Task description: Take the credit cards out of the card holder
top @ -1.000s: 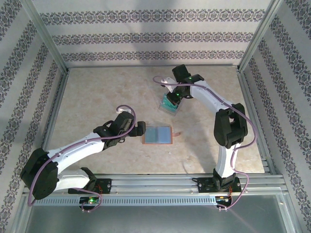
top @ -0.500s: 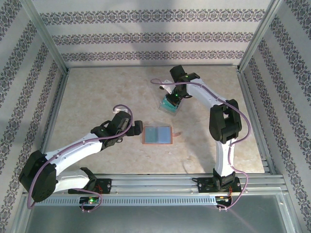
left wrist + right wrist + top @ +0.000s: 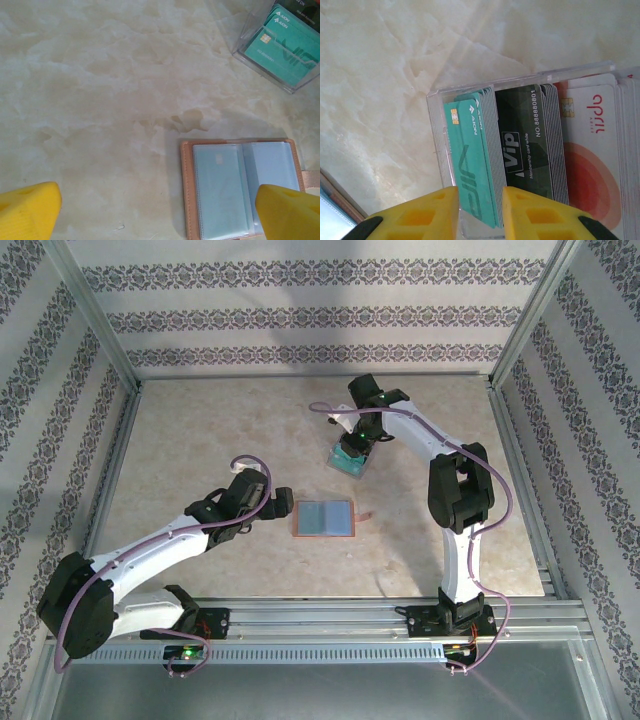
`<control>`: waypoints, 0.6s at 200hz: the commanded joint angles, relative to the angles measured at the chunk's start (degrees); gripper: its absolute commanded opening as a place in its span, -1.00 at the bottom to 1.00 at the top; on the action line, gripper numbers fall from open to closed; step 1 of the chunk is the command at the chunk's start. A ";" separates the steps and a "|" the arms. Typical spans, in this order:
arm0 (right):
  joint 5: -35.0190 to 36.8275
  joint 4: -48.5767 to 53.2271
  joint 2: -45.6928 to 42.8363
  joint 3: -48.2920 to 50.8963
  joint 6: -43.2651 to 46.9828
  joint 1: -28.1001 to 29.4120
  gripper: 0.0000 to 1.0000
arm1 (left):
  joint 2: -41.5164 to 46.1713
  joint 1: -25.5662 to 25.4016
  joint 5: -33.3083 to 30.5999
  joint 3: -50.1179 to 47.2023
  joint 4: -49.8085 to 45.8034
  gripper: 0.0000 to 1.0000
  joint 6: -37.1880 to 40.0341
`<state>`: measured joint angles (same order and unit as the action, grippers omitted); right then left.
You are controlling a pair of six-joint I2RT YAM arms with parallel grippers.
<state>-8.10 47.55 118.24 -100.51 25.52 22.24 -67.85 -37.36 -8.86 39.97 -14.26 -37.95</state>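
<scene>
The wallet (image 3: 240, 187) lies open and flat on the table (image 3: 100, 100), grey-blue pockets facing up, a little in front of the left gripper (image 3: 160, 215) and towards its right finger. That gripper hangs above the table with its yellow fingers (image 3: 27, 210) spread wide and nothing between them.

The teal cards (image 3: 470, 150) stand on edge in a clear box (image 3: 520, 80), packed beside a row of black cards (image 3: 525, 150) and a row of white-and-red cards (image 3: 590, 165). The box sits further back on the table, apart from the wallet (a corner of the wallet shows at the lower left of the right wrist view).

The right gripper (image 3: 480, 215) is directly over the box. Its fingers stand only a little apart, with the near end of the teal cards in the narrow gap. I cannot tell whether the fingers pinch a card or merely straddle it.
</scene>
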 commanded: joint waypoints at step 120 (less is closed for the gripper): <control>5.80 -3.92 -20.89 18.71 -37.72 10.42 0.32 | 5.86 2.73 -5.59 -4.75 0.73 0.99 -5.92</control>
<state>-5.76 45.10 99.94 -87.07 1.43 28.99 -64.86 -35.83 -11.03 37.26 -14.20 -40.38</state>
